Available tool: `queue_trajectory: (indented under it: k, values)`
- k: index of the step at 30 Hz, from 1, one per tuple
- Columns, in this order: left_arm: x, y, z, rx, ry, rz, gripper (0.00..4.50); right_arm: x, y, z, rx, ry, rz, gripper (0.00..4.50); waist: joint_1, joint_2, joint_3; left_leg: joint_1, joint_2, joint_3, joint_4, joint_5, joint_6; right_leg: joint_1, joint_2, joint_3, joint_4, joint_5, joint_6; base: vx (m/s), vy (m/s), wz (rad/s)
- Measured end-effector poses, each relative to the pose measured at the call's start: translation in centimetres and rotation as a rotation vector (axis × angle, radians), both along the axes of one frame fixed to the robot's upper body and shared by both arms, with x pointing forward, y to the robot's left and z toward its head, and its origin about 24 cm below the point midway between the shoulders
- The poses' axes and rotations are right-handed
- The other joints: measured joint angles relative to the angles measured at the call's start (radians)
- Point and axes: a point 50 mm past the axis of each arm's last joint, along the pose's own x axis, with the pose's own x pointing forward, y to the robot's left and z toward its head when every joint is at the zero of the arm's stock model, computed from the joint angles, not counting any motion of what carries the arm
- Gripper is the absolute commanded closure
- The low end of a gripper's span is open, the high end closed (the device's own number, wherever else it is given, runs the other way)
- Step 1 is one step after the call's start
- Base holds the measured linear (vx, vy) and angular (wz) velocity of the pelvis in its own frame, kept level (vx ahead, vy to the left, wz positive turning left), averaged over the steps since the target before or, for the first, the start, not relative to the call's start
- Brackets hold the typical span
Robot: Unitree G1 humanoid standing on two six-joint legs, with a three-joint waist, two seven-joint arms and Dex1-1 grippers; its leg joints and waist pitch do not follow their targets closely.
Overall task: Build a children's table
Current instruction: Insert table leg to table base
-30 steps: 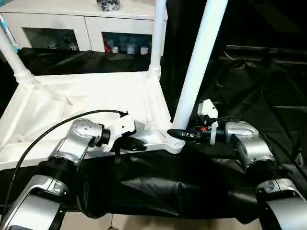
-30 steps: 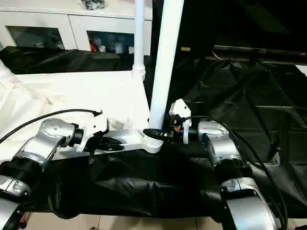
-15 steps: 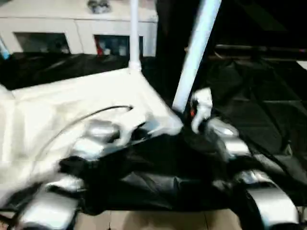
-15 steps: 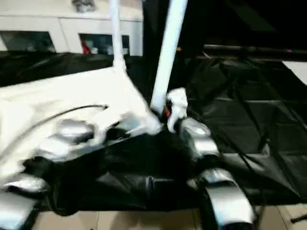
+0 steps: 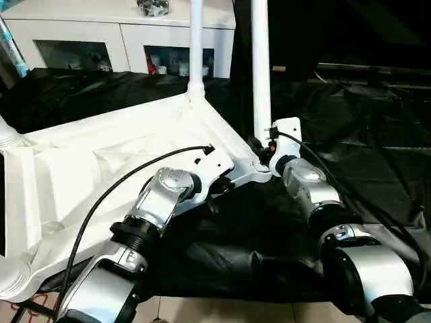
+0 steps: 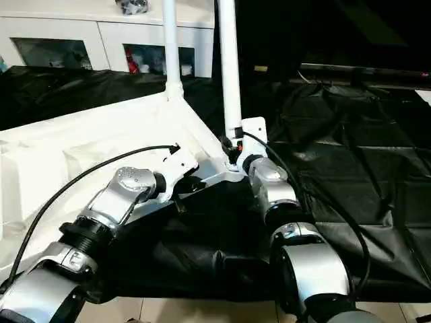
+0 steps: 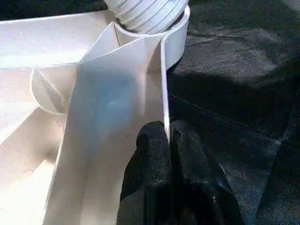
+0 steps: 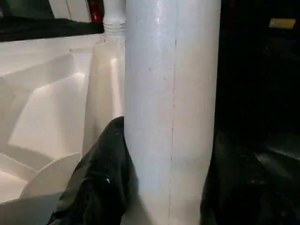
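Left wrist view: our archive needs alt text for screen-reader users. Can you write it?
The left gripper is shut on the thin side rim of the upturned white tabletop, one black finger on each face of the wall. Beyond it, the ribbed base of a white leg sits in the round corner socket, with black sheeting beside the tabletop.

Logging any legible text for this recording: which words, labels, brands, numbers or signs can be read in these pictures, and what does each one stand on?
None can be read.
Tabletop and legs: plain white, no markings.
Items behind the cabinet's glass doors: colourful, too small and blurred to show any lettering.
Small yellowish tag in the dark background of the right wrist view: too blurred to read.
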Motion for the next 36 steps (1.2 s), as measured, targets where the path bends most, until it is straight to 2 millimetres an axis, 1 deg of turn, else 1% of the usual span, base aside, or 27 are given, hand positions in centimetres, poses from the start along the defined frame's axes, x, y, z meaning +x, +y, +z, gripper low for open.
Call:
queue_trajectory:
  k: [2,4,8,9,10,12,13,14,15,16,17,18,19,21,23,24,26,27,29,32,34,36]
  values:
    - [-0.2,0.4,0.1,0.000,-0.004,-0.014,4.50,-0.1,0.1,0.0,0.032,-0.009,0.012,2.64,-0.005,0.001,0.000,0.000,0.000,0.000,-0.001,0.000,0.000,0.000,0.000,0.000,0.000,-0.001,0.001,0.000,0.000,0.00]
    - [-0.5,1.4,0.2,-0.004,-0.007,-0.037,4.50,-0.5,0.2,-0.2,0.084,-0.029,0.056,2.64,-0.011,0.001,0.001,-0.002,0.001,0.000,-0.001,0.000,0.000,-0.002,0.001,0.000,0.000,-0.001,0.001,0.000,0.000,0.00]
    - [-1.0,2.7,0.4,0.002,-0.030,-0.086,4.50,-1.0,0.3,-0.2,0.169,-0.058,0.123,2.64,-0.013,0.002,0.002,-0.010,0.003,0.000,0.000,0.003,0.005,-0.012,0.003,0.000,0.003,-0.001,0.001,0.000,0.000,0.00]
    - [-1.1,3.0,0.6,-0.003,-0.024,-0.099,4.05,-1.3,0.2,-0.2,0.189,-0.072,0.148,2.64,-0.012,0.003,0.002,-0.015,0.003,0.000,0.002,0.003,0.005,-0.017,0.003,0.000,0.006,-0.001,0.001,0.000,0.000,0.00]
    - [-1.3,3.3,0.7,-0.007,-0.020,-0.105,3.94,-1.4,0.2,-0.2,0.199,-0.082,0.167,2.64,-0.012,0.004,0.003,-0.017,0.003,0.000,0.003,0.004,0.006,-0.019,0.003,0.000,0.007,-0.001,0.002,0.000,0.000,0.00]
    - [-1.6,3.6,0.8,-0.033,-0.011,-0.120,3.94,-1.7,0.1,-0.2,0.219,-0.094,0.195,2.64,-0.012,0.005,0.004,-0.018,0.004,0.000,0.004,0.004,0.006,-0.019,0.003,0.000,0.008,-0.001,0.002,0.000,0.000,0.00]
    - [-1.7,3.6,0.9,-0.047,-0.014,-0.127,3.87,-1.8,0.0,-0.2,0.230,-0.102,0.201,2.64,-0.011,0.005,0.004,-0.019,0.004,0.000,0.004,0.003,0.006,-0.019,0.003,0.000,0.008,-0.001,0.002,0.000,0.000,0.00]
    - [-1.7,3.5,1.1,-0.065,-0.018,-0.130,3.72,-1.9,-0.1,-0.1,0.240,-0.112,0.209,2.64,-0.011,0.005,0.004,-0.019,0.004,0.000,0.005,0.003,0.006,-0.019,0.003,0.000,0.008,-0.001,0.002,0.000,0.000,0.00]
    - [-1.7,3.6,1.7,-0.135,-0.015,-0.127,3.72,-2.0,-0.4,0.2,0.251,-0.132,0.218,2.64,-0.011,0.005,0.005,-0.019,0.004,0.000,0.006,0.003,0.006,-0.019,0.003,0.000,0.008,-0.001,0.002,0.000,0.000,0.00]
    - [-1.8,3.3,2.3,-0.205,-0.006,-0.144,3.72,-2.0,-0.5,0.5,0.261,-0.152,0.225,2.64,-0.009,0.006,0.007,-0.020,0.004,0.000,0.007,0.003,0.006,-0.019,0.003,0.000,0.008,-0.001,0.001,0.000,0.000,0.00]
    - [-1.7,3.0,2.9,-0.271,0.001,-0.149,3.62,-2.0,-0.5,0.9,0.268,-0.168,0.233,2.64,-0.007,0.007,0.008,-0.020,0.004,0.000,0.008,0.003,0.007,-0.019,0.003,0.000,0.009,-0.001,0.001,0.000,0.000,0.00]
    - [-1.5,2.4,3.8,-0.353,0.004,-0.152,3.58,-2.0,-0.5,1.3,0.270,-0.188,0.247,2.64,-0.006,0.008,0.009,-0.020,0.004,0.001,0.010,0.002,0.007,-0.020,0.003,0.000,0.012,-0.001,0.001,0.000,0.000,0.00]
    - [-1.1,2.3,4.6,-0.395,-0.003,-0.143,3.58,-2.1,-0.3,1.5,0.270,-0.200,0.262,2.64,-0.005,0.008,0.010,-0.020,0.005,0.001,0.012,0.002,0.007,-0.020,0.003,0.000,0.014,-0.001,0.001,0.000,0.000,0.00]
    - [0.0,2.7,6.2,-0.440,-0.045,-0.090,3.58,-2.1,-0.2,1.9,0.265,-0.219,0.280,2.64,-0.004,0.010,0.011,-0.019,0.006,0.001,0.015,0.002,0.006,-0.020,0.003,0.000,0.017,-0.001,0.001,0.000,0.000,0.00]
    - [1.8,3.0,7.8,-0.474,-0.101,0.040,3.58,-2.3,-0.5,1.7,0.260,-0.219,0.284,2.64,-0.004,0.012,0.013,-0.018,0.007,0.000,0.017,0.000,0.003,-0.019,0.003,0.000,0.018,0.000,0.002,-0.025,-0.004,0.01]
    - [3.0,2.9,8.5,-0.497,-0.126,0.139,3.58,-2.4,-0.4,1.6,0.256,-0.210,0.289,2.64,-0.005,0.012,0.014,-0.019,0.007,0.001,0.018,0.000,0.002,-0.019,0.003,0.000,0.019,0.001,0.002,0.000,0.000,0.00]
    - [4.5,2.6,9.6,-0.522,-0.159,0.271,3.58,-2.5,-0.1,1.5,0.249,-0.202,0.306,2.64,-0.008,0.012,0.015,-0.019,0.006,0.001,0.020,0.000,0.003,-0.018,0.003,0.001,0.018,0.002,0.002,0.000,0.000,0.00]
    - [5.2,1.9,10.2,-0.536,-0.167,0.324,3.58,-2.5,0.2,1.5,0.246,-0.200,0.314,2.64,-0.008,0.012,0.015,-0.020,0.006,0.000,0.022,0.001,0.003,-0.018,0.003,0.001,0.018,0.003,0.002,0.000,0.000,0.00]
    - [5.5,0.7,10.9,-0.551,-0.179,0.337,3.58,-2.5,0.4,1.6,0.245,-0.199,0.323,2.64,-0.008,0.011,0.015,-0.021,0.005,0.000,0.022,0.002,0.008,-0.019,0.002,0.001,0.017,0.003,0.002,0.000,0.000,0.00]
    - [5.3,-1.1,11.1,-0.584,-0.166,0.299,3.58,-2.4,0.3,1.6,0.239,-0.201,0.314,2.64,-0.007,0.011,0.016,-0.024,0.005,0.000,0.022,0.002,0.011,-0.020,0.001,0.000,0.017,0.002,0.003,0.000,0.000,0.00]
    - [4.7,-2.4,11.4,-0.629,-0.146,0.218,3.58,-2.4,0.0,1.7,0.226,-0.201,0.305,2.64,-0.002,0.010,0.016,-0.028,0.005,0.000,0.024,0.002,0.012,-0.024,0.001,-0.001,0.017,0.002,0.003,0.000,0.000,0.00]
    - [3.7,-4.3,12.1,-0.685,-0.134,0.088,3.58,-2.2,-0.2,2.0,0.222,-0.209,0.292,2.64,0.006,0.010,0.016,-0.034,0.005,0.000,0.027,0.001,0.014,-0.028,0.000,-0.002,0.020,0.003,0.003,0.000,0.000,0.00]
